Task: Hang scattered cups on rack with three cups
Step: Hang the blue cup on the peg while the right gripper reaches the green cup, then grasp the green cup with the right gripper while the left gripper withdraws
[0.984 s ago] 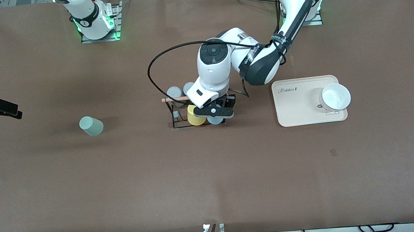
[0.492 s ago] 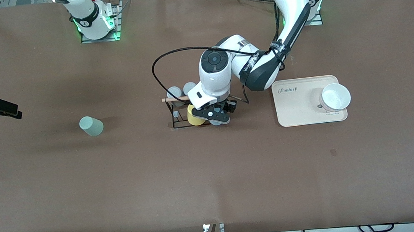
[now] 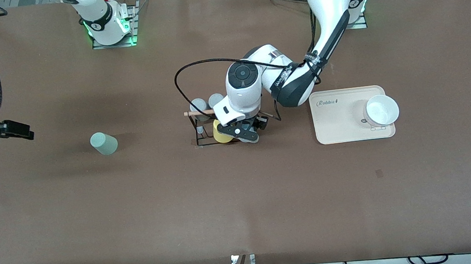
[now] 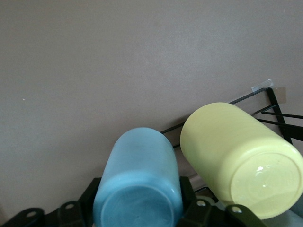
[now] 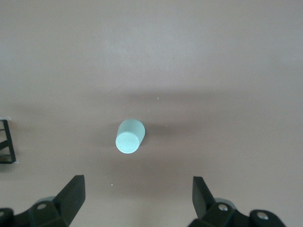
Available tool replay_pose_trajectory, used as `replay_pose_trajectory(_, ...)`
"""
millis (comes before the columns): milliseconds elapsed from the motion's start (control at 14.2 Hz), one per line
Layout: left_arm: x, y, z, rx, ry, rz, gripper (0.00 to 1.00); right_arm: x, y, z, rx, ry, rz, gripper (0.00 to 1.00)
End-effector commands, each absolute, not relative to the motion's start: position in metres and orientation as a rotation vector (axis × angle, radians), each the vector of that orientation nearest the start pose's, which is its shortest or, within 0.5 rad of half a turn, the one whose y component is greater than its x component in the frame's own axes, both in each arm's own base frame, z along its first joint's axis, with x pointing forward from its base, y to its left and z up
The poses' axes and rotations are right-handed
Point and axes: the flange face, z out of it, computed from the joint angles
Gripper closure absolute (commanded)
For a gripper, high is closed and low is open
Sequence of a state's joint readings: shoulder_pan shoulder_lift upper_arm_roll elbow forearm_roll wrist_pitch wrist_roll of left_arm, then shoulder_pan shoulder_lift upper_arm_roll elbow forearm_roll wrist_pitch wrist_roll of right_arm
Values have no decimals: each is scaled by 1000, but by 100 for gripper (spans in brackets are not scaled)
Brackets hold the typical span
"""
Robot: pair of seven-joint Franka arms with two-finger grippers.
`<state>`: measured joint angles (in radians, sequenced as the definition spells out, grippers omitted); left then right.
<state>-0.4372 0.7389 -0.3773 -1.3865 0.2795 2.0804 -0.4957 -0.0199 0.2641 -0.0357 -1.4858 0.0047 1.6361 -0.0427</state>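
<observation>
One blue cup (image 4: 138, 182) is clamped in the left tool (image 3: 242, 132) at the rack (image 3: 204, 128), beside the yellow cup (image 4: 241, 158), not yet released. Mint cup (image 3: 103, 143) sits untouched on the bench (image 3: 243, 201); right tool (image 5: 137, 196) hovers above it, spread apart.

Around the mint green cup (image 3: 104, 143) I see bare tabletop (image 3: 159, 201) on every side, so my right gripper (image 5: 137, 198), jaws spread wide, has a free path down to it. At the rack (image 3: 206, 128) it is tight: my left gripper (image 3: 242, 133) holds the blue cup (image 4: 138, 182) just beside the yellow cup (image 4: 241, 158), with two grey cups (image 3: 198, 107) crowding the dowel (image 3: 198, 112). The cream tray (image 3: 339, 116) stands near, toward the left arm's end.
</observation>
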Motion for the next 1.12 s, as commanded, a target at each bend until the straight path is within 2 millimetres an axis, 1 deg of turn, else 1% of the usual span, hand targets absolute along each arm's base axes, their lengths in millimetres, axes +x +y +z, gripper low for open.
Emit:
replay_pose_trajectory(0, 555, -476, 308, -3079, 601, -49, 0, 646, -12, 458, -3130, -20, 293, 0)
replay_pose_trajectory(211, 559, -472, 322, -3087, 582, -72, 0, 652, 4, 424, -3123, -38, 365, 0)
replay_pose_trajectory(352, 558, -468, 346, -3079, 564, -72, 0, 650, 17, 400, -3124, -4, 431, 0)
replay_pose_trajectory(422, 560, -459, 364, -3068, 541, -69, 0, 647, 21, 390, -3125, 15, 450, 0)
replay_pose_trajectory(492, 563, -445, 382, -3052, 515, -58, 0, 643, 22, 377, -3124, 16, 458, 0)
replay_pose_trajectory(562, 565, -430, 405, -3037, 483, -54, 0, 641, 19, 366, -3122, 21, 453, 0)
replay_pose_trajectory(633, 568, -415, 421, -3025, 453, -46, 0, 637, 18, 351, -3122, 24, 457, 0)
replay_pose_trajectory(703, 573, -396, 441, -3019, 408, -47, 0, 631, 20, 339, -3125, 19, 453, 0)
replay_pose_trajectory(773, 574, -382, 456, -3005, 375, -37, 0, 624, 21, 329, -3126, 15, 448, 0)
replay_pose_trajectory(844, 574, -364, 471, -2982, 341, -7, 0, 618, 17, 315, -3125, 25, 443, 0)
replay_pose_trajectory(914, 577, -340, 482, -2959, 318, 35, 0, 611, 12, 299, -3123, 40, 445, 0)
replay_pose_trajectory(1055, 584, -294, 509, -2929, 359, 74, 0, 602, 8, 279, -3123, 52, 426, 0)
